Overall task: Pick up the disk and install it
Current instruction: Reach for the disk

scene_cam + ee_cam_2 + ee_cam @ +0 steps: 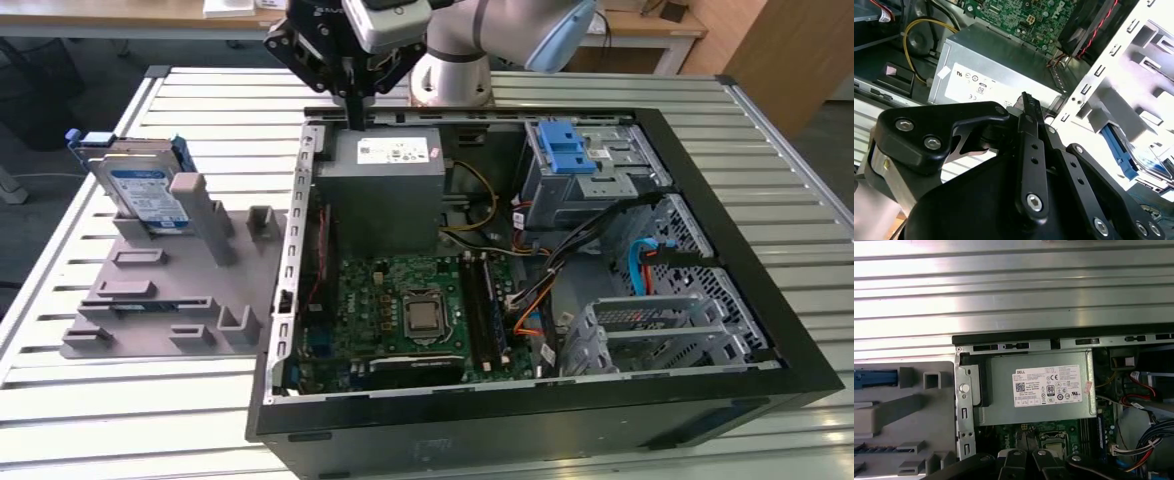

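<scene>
The disk stands on edge in a grey holder at the exterior view's left, outside the computer case. It is a silver drive with a white-and-blue label and a blue bracket. My gripper hangs above the case's back rim, over the grey power-supply box, well apart from the disk. Its fingers are shut with nothing between them. In the second wrist view the closed fingertips point at the power-supply box, and the disk's blue bracket shows off to one side. The first wrist view catches the bracket's edge.
The open black computer case lies on a slatted metal table. Inside are a green motherboard, cables, and a grey metal cage with a blue latch. The holder carries several grey pegs and slots.
</scene>
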`<state>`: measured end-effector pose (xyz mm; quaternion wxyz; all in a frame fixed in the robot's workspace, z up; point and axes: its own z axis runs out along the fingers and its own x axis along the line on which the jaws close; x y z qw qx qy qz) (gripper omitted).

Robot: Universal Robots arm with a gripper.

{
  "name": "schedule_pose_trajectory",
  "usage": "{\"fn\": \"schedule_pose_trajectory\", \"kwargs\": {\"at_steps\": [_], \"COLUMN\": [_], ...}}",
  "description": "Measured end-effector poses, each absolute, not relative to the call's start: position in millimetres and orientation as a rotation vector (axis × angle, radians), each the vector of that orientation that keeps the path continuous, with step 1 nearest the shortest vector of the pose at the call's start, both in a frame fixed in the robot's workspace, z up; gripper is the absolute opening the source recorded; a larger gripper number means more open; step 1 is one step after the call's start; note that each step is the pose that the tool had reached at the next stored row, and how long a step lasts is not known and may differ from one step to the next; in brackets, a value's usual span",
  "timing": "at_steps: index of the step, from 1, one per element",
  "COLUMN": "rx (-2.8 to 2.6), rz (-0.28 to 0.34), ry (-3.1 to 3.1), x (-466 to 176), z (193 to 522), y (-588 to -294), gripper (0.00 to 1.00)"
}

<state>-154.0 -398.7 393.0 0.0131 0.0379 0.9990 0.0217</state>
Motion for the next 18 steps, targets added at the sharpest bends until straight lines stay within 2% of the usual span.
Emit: {"fn": "schedule_pose_trajectory", "kwargs": {"at_steps": [18], "rx": [0.118], "rz": [0.068], "ry": [3.113], "x": [-177], "z": [393], "y": [-397], "gripper": [0.11]}}
